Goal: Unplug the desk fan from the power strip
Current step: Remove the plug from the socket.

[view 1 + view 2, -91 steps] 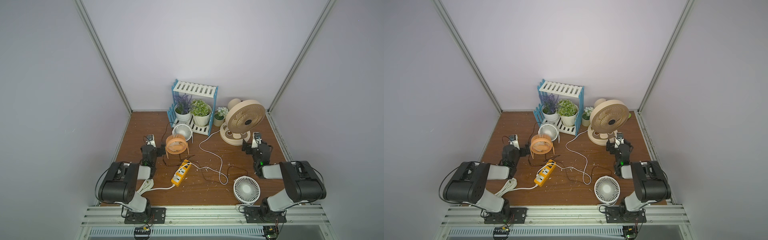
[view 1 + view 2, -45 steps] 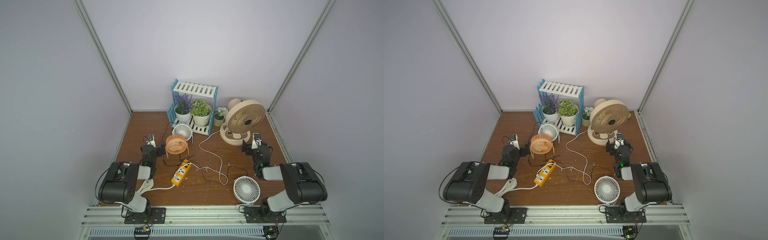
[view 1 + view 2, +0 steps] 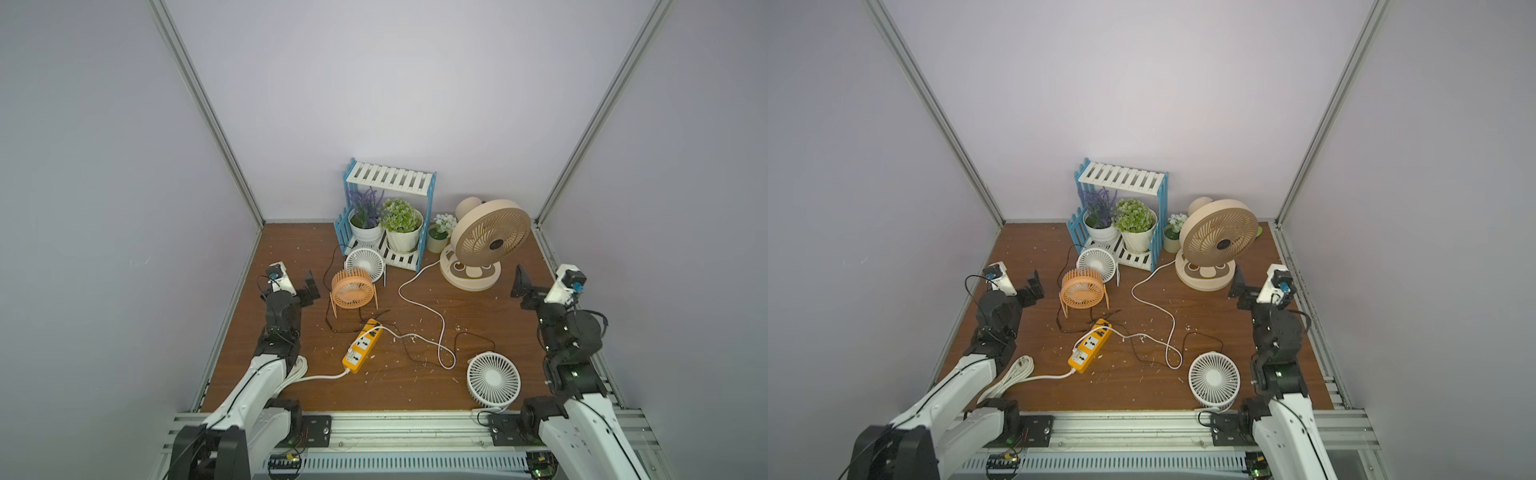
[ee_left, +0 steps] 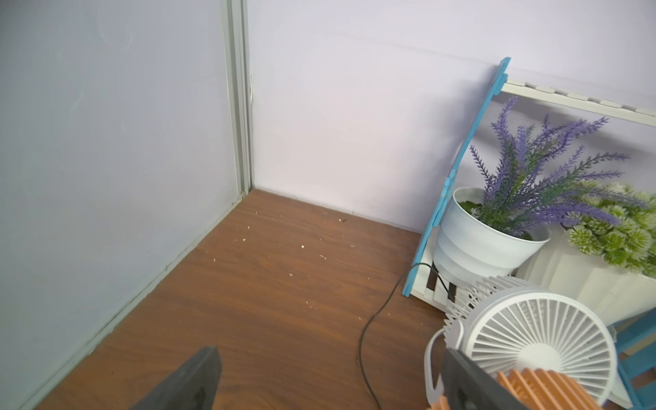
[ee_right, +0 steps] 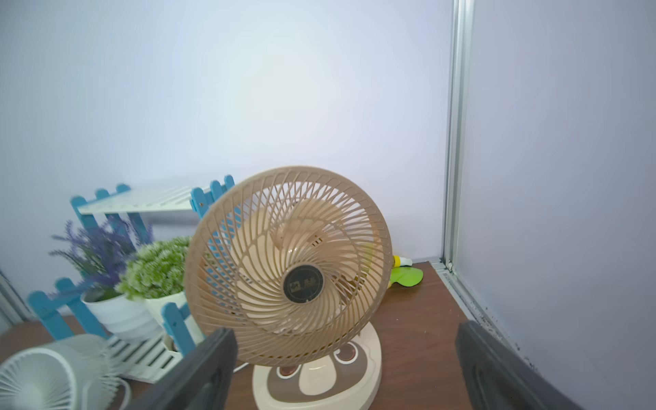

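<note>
The orange-yellow power strip point(image 3: 362, 347) point(image 3: 1090, 345) lies on the wooden floor, its thick white cord trailing toward the left arm. A thin white cable runs from the beige desk fan point(image 3: 486, 245) point(image 5: 287, 269) in a loop to the strip's near end, while black cables meet at its far end. My left gripper point(image 3: 309, 286) point(image 4: 330, 355) hovers open beside the orange fan, holding nothing. My right gripper point(image 3: 524, 289) point(image 5: 344, 332) is open and empty, facing the beige fan's base.
A small orange fan point(image 3: 352, 288) and a white fan point(image 3: 365, 262) stand behind the strip. Another white fan point(image 3: 493, 378) sits front right. A blue-white shelf with potted plants point(image 3: 386, 224) is at the back. Walls close in on both sides.
</note>
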`<action>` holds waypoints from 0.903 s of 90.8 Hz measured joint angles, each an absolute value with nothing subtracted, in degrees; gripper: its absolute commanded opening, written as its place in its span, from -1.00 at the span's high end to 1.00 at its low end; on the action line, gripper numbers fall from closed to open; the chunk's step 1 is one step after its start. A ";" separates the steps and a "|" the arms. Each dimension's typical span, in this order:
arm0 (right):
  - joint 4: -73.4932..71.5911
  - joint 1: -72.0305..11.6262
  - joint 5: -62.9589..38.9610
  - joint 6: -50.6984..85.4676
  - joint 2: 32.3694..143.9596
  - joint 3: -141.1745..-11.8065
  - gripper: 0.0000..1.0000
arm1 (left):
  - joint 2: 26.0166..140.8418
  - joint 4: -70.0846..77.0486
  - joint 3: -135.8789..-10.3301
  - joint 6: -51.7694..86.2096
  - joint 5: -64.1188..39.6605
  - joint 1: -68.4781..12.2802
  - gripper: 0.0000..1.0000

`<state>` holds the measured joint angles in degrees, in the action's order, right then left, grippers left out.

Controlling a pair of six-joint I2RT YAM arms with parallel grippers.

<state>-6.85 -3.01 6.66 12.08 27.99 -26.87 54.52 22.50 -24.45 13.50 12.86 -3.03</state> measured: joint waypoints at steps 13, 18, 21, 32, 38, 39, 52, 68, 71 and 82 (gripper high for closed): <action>1.87 -3.05 1.39 20.47 26.46 -31.29 -0.95 | 53.45 4.62 -33.98 22.15 10.09 -3.11 -0.99; 4.84 -3.31 -2.52 22.83 29.26 -33.32 -0.92 | 53.15 0.51 -35.51 25.93 8.88 -3.49 -0.99; 6.55 -4.01 -4.51 23.68 31.55 -34.76 -0.93 | 53.08 -2.04 -36.18 28.51 8.49 -4.05 -0.99; 12.43 -13.23 -7.92 23.49 41.06 -41.34 -0.95 | 55.18 -10.44 -38.81 35.38 6.87 -7.99 -0.99; 14.96 -21.80 -8.29 21.76 46.24 -45.39 -0.95 | 57.80 -15.18 -41.21 38.41 5.61 -10.35 -0.99; 15.49 -23.07 -7.97 21.43 46.92 -46.04 -0.94 | 58.15 -15.81 -41.54 38.89 5.41 -10.66 -0.99; 18.26 -40.84 -6.85 16.36 56.93 -53.95 -0.95 | 60.82 -25.63 -44.93 44.71 3.03 -12.62 -0.99; 18.83 -58.13 -2.61 9.87 66.76 -57.17 -0.94 | 59.33 -35.48 -45.52 49.93 1.83 -12.49 -0.99; 18.72 -60.99 -1.85 8.69 68.73 -57.34 -0.92 | 58.50 -36.56 -45.23 51.00 1.39 -12.32 -0.99; 16.51 -68.82 0.14 5.69 75.55 -57.39 -0.89 | 53.25 -39.05 -41.04 56.27 -2.00 -9.08 -0.99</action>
